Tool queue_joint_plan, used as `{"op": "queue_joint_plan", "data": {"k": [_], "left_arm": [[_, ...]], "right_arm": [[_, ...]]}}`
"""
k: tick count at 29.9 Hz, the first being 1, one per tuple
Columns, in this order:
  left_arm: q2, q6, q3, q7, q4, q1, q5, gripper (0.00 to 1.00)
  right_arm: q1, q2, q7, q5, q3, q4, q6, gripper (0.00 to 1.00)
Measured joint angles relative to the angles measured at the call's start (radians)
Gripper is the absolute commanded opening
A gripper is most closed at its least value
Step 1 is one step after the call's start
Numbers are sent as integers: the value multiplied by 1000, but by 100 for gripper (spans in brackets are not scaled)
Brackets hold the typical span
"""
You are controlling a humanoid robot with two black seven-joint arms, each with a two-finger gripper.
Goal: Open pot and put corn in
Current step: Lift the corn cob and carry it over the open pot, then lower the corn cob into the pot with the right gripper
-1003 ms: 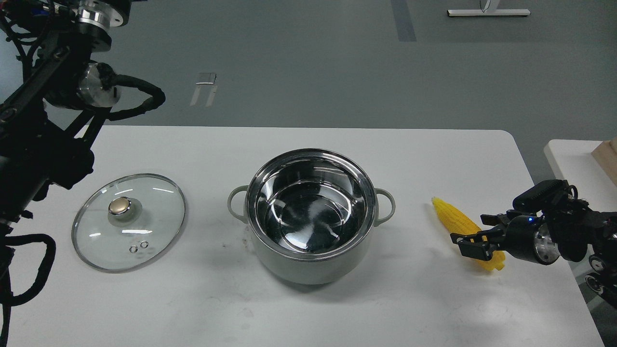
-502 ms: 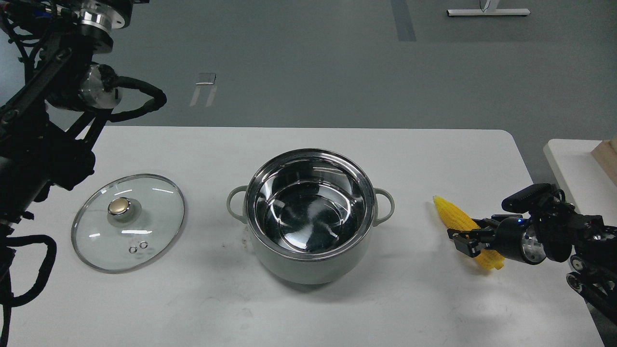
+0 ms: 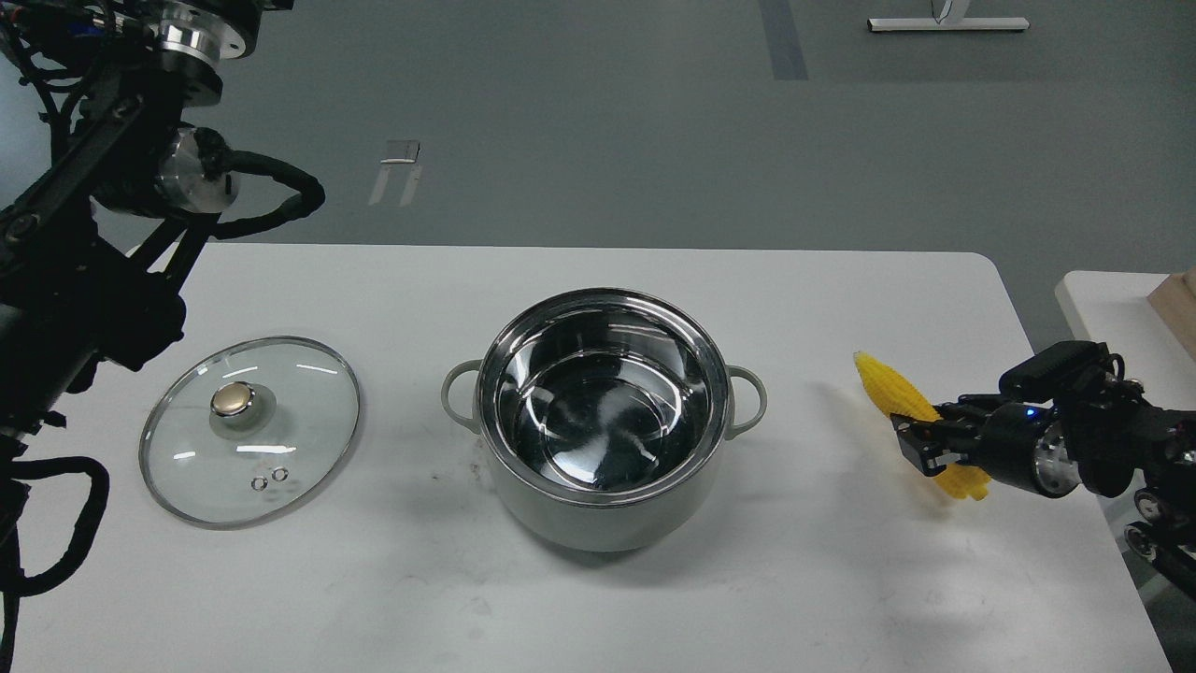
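Observation:
The pale grey-green pot stands open in the middle of the white table, its shiny steel interior empty. The yellow corn is at the right side of the table, tilted with its tip up and to the left, held a little above the surface. My right gripper comes in from the right and is shut on the lower half of the corn. My left arm rises along the left edge; its gripper is out of view.
The round glass lid with a gold knob lies flat on the table left of the pot. A second white table with a wooden block stands beyond the right edge.
My right gripper closed on the corn and lifted it slightly up and to the right off the table. The pot, the lid and the left arm stayed put.

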Motion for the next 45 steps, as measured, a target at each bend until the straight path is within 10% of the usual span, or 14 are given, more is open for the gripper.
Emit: {"op": "queue_joint_plan", "data": {"k": [12, 21, 45], "left_arm": [[-9, -2, 6, 1, -3, -1, 7, 97], [7, -10, 6, 2, -3, -4, 12, 97], [10, -12, -3, 2, -5, -3, 12, 97]], "right_arm": [[41, 146, 18, 189, 303, 261, -2, 0], [185, 332, 15, 182, -29, 282, 10, 0], [254, 441, 13, 155, -186, 141, 7, 98]]}}
